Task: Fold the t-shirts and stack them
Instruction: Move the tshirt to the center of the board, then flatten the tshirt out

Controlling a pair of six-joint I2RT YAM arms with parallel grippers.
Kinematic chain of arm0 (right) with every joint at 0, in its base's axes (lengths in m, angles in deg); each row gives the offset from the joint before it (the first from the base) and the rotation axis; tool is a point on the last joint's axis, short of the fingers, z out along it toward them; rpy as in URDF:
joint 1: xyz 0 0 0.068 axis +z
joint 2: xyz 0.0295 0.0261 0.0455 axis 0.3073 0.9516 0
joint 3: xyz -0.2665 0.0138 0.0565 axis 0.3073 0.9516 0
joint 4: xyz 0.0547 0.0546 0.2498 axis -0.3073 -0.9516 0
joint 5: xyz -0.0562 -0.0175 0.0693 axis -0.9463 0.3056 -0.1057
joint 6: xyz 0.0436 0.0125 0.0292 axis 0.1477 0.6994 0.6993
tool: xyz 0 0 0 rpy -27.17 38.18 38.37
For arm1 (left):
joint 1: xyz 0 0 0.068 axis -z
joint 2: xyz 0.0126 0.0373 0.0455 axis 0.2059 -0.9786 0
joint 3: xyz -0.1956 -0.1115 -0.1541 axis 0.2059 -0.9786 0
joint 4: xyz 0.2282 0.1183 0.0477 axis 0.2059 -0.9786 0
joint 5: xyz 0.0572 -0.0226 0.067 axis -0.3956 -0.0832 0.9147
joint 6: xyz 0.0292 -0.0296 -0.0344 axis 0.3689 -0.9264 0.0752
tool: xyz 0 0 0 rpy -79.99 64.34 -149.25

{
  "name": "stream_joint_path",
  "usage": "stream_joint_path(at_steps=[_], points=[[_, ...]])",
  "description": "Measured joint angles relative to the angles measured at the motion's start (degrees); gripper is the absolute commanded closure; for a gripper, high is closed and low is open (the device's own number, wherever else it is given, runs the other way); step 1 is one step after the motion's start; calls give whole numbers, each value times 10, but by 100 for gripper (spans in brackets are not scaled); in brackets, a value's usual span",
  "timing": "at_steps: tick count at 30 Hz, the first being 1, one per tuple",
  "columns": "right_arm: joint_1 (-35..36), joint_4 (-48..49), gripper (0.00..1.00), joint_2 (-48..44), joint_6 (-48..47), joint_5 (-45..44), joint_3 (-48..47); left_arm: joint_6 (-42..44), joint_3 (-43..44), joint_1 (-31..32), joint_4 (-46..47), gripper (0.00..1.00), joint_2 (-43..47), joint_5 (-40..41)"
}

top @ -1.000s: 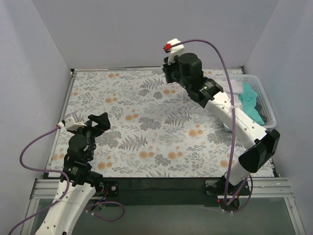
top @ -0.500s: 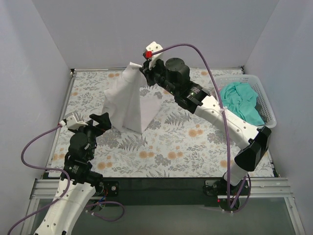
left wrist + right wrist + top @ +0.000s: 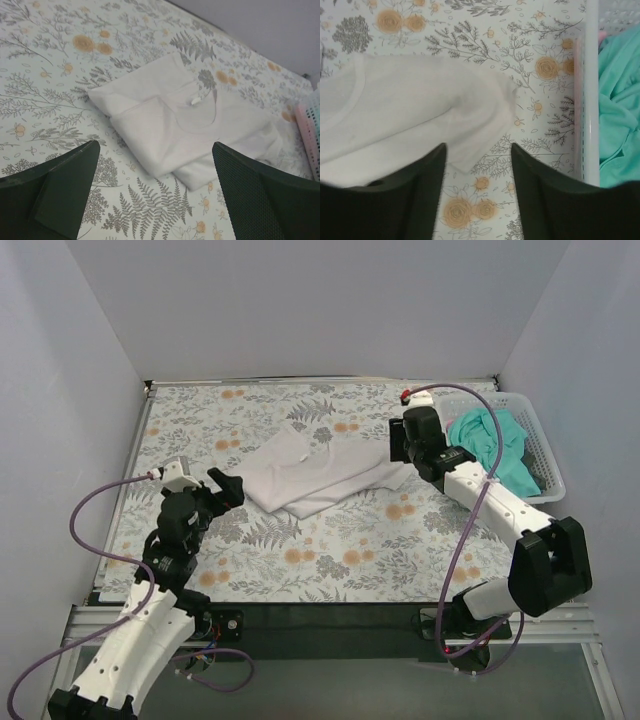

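On my floral table (image 3: 330,560), the white t-shirt (image 3: 310,472) lies loosely heaped at centre. The basket (image 3: 548,465) at the right edge holds the bunched teal t-shirt (image 3: 495,445). My right gripper (image 3: 477,150) hovers over the white sleeve, fingers spread, gripping nothing. My left gripper (image 3: 155,147), open wider and empty, faces the shirt.

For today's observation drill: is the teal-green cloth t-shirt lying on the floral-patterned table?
No, the teal-green cloth t-shirt lies bunched inside the white plastic lattice basket.
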Motion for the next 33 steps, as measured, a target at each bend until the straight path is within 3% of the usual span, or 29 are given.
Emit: stream_joint_path(at_steps=[6, 11, 18, 24, 33], points=[[8, -16, 37, -15, -43, 88, 10, 7, 9, 0, 0, 13, -106, -70], [9, -14, 43, 19, -129, 181, -21, 43, 65, 0, -9, 16, -227, -135], [-49, -16, 53, 187, -206, 318, -143, 135, 207, -5, -2, 19, -447, -193], [-82, -31, 54, 321, -229, 366, -243, 161, 272, -32, -2, 21, -588, -237], [-88, -38, 52, 419, -244, 376, -294, 164, 284, -38, -4, 19, -615, -252]])
